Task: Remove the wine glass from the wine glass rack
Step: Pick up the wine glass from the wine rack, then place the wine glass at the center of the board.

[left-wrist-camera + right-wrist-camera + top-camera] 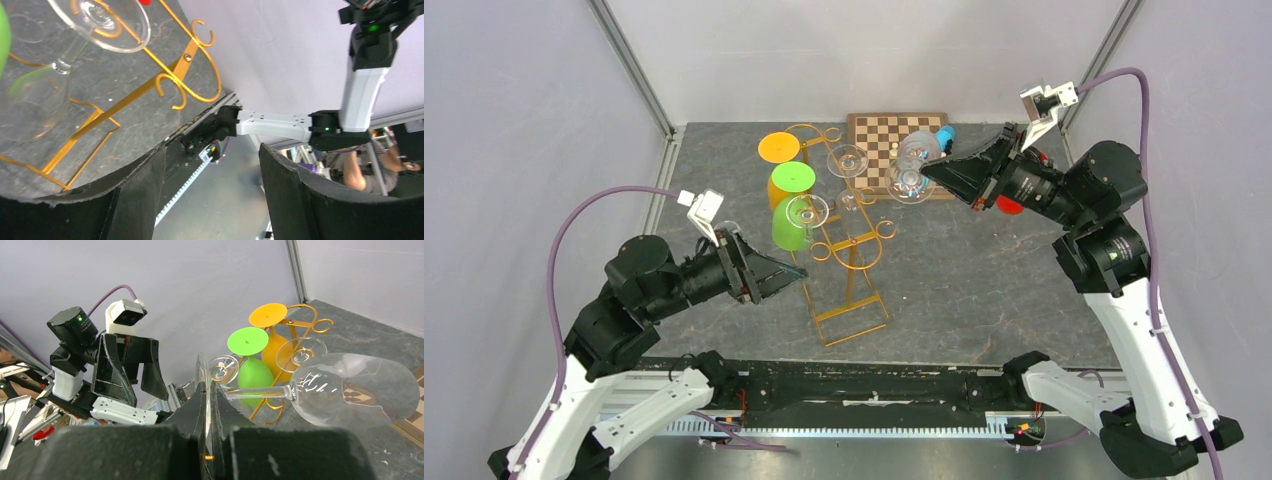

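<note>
Wine glass point(917, 150): clear, smooth glass with a round bowl, a thin stem and a flat disc foot. It is off the wine glass rack point(856, 243) and held in the air on its side, to the right of the rack and above the wooden chessboard point(879, 132). The board's checkered pattern shows through the bowl in the right wrist view.

Right gripper point(206, 390): the fingers are clenched on the rim of the glass's foot, which sits edge-on between the black pads. The stem runs sideways from the grip and the bowl points away from it.

Left gripper point(211, 150): the fingers are spread apart with nothing between them. It sits at the near left, just beside the rack and apart from it.

Rack: thin gold wire, one tall post with curled scroll hooks and a rectangular wire base. It stands on the dark grey, stone-textured table point(984, 290).

Rack contents, all hung foot up and bowl down:
- One orange glass point(779, 147), opaque, on the far left.
- One green glass point(789, 228), opaque, near side of the orange one.
- Two clear glasses, one beside the green glass point(807, 210) and one on the right side of the post point(847, 160).

A small blue object point(945, 135) lies at the far right corner of the chessboard.
</note>
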You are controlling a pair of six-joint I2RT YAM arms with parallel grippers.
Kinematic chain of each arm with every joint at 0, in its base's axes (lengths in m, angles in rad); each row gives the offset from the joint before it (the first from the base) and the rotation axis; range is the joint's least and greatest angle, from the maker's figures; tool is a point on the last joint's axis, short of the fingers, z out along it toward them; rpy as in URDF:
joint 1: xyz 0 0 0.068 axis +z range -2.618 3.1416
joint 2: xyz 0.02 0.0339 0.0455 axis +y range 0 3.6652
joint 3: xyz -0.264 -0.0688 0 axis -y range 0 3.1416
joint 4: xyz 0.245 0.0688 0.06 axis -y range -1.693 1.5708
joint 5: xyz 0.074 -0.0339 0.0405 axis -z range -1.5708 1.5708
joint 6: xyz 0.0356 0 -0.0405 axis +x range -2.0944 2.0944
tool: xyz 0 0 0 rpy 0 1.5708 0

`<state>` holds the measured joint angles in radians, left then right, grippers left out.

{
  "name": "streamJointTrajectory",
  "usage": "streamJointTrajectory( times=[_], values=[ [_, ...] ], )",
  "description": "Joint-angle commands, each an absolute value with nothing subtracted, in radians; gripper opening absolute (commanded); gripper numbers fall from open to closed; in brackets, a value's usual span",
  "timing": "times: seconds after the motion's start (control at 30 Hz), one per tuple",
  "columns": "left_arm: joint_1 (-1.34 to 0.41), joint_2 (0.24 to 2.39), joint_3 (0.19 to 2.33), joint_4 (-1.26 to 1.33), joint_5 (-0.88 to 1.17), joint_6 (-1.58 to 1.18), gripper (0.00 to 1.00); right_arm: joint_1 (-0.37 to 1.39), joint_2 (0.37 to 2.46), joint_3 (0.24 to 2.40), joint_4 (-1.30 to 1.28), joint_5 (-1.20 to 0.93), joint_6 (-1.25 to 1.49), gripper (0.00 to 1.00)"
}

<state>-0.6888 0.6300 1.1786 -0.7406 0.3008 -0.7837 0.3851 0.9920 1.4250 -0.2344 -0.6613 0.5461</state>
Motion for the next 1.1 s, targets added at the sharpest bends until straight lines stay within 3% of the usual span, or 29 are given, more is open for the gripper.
streamJointTrajectory(
  times=[0.0,0.77,1.07],
  values=[
    [-0.684,0.635,1.215,-0.603,0.35,-0.933,0.74,0.402,1.006,1.498,-0.112,-0.701,0.496,0.0],
    [-0.675,0.789,1.18,-0.162,0.294,-1.324,0.71,0.527,1.077,1.501,0.077,-0.785,0.368,0.0],
    [-0.596,0.841,1.121,-0.005,0.377,-1.475,0.71,0.571,1.071,1.468,0.128,-0.824,0.269,0.0]
  ],
)
